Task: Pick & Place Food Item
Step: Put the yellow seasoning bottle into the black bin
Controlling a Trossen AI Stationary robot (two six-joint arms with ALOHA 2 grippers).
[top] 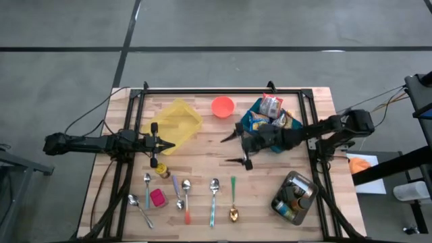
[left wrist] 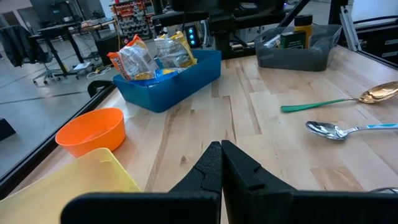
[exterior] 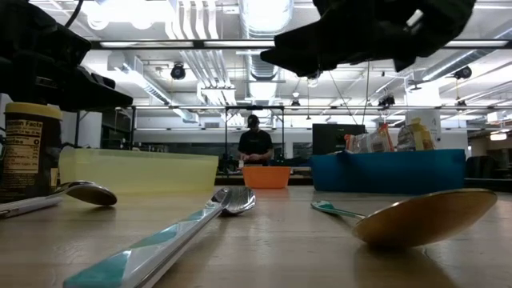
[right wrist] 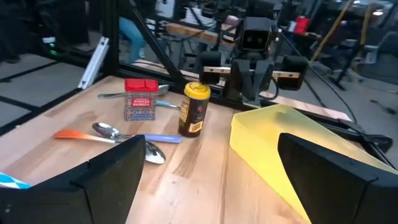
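The high view looks straight down on the whole pale wooden worktop point(top: 202, 162). The low view sits at the worktop's surface, close behind the spoons, facing twelve o'clock into the room. The left wrist view faces three o'clock, the right wrist view nine o'clock; both share the shallow yellow plastic tray point(left wrist: 68, 180) point(right wrist: 292, 149) with the overhead.

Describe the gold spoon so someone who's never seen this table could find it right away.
Start at the row of spoons along the wooden table's near edge, between the yellow tray's side and the grey bin. It's the rightmost spoon in that row. It alone has a shiny gold bowl with a green handle.
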